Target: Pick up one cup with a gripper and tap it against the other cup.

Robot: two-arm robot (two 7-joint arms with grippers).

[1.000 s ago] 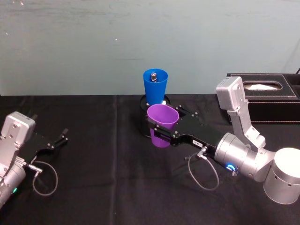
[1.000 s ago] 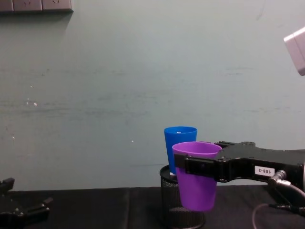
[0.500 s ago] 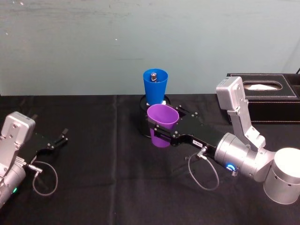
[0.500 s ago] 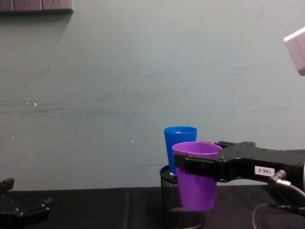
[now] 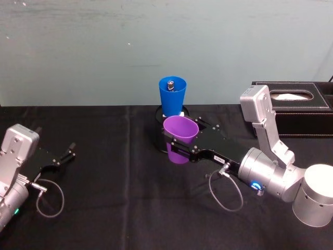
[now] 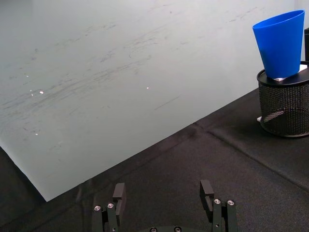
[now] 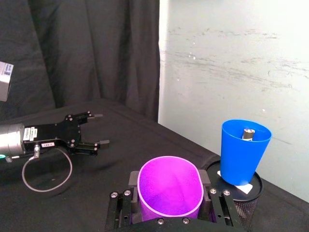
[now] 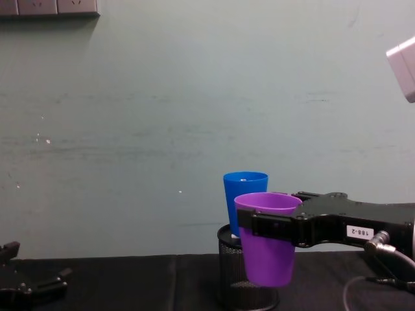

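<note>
Aloft, my right gripper [image 5: 180, 149] pinched the seemingly light, slippery purple cup [image 5: 180, 131] below its rim, near the blue cup [image 5: 172, 97]; left gripper [image 5: 66, 155] idled open.

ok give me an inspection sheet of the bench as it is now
surface: black cloth
job's things: purple cup held off the cloth in front of blue cup, which stands on an upturned mesh holder; contact unclear
clutter: tissue box far right; small metal piece inside blue cup
grippers: right gripper shut on purple cup; left gripper open, empty
cables: left loop, right loop, both slack
surroundings: pale green wall
</note>
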